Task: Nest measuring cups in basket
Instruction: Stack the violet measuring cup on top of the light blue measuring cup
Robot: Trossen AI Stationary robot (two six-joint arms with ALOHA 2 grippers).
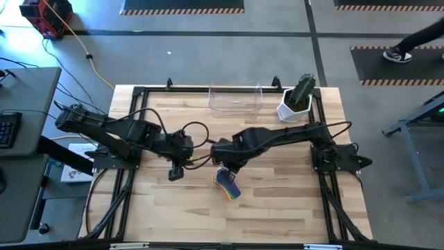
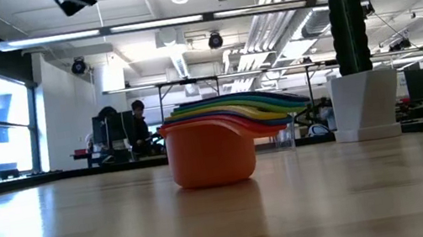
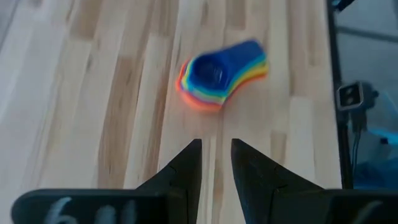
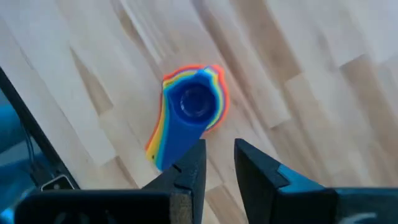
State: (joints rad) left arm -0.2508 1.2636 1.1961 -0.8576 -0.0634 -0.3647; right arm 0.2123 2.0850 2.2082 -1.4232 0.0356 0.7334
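Observation:
The measuring cups (image 1: 227, 185) sit nested in one rainbow stack on the table's middle, near side. The orange cup (image 2: 211, 152) is the outermost and rests by its base on the wood. The small blue cup (image 3: 214, 70) (image 4: 194, 102) is innermost, and the handles fan out together. The clear basket (image 1: 236, 98) stands at the far edge and holds nothing. My left gripper (image 3: 216, 155) (image 1: 176, 171) hovers left of the stack, and my right gripper (image 4: 220, 158) (image 1: 227, 167) hovers just over it. Both are raised off the table with a narrow gap between the fingers.
A white pot with a green cactus (image 1: 298, 97) (image 2: 355, 62) stands at the far right, beside the basket. Bare wood (image 1: 277, 201) lies around the stack. Black frame rails (image 1: 128, 132) run along the table's sides. A person shows in the room beyond the table.

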